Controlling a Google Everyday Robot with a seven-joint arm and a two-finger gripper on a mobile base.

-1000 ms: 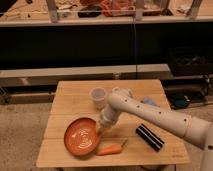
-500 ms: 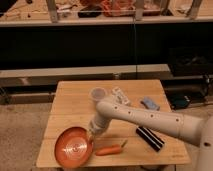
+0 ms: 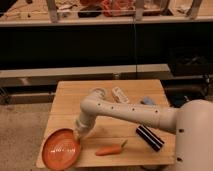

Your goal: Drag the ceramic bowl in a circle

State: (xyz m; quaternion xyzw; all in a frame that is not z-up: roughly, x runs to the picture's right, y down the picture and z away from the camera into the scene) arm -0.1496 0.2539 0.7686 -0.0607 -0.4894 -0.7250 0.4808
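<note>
Pinching the ceramic bowl (image 3: 61, 149)'s rim, my fingers (image 3: 78, 136) risk tipping it off the counter (image 3: 131, 90)'s near corner it overhangs.

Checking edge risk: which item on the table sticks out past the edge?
The bowl, orange-red, at the near left corner, overhangs the table edge. The gripper is at its right rim. Carrot and cup sit fully on.

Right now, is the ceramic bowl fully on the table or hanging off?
Hanging off. The ceramic bowl overlaps the table's front-left corner, its near rim past the edge. It looks empty. The claw sits at its right rim.
</note>
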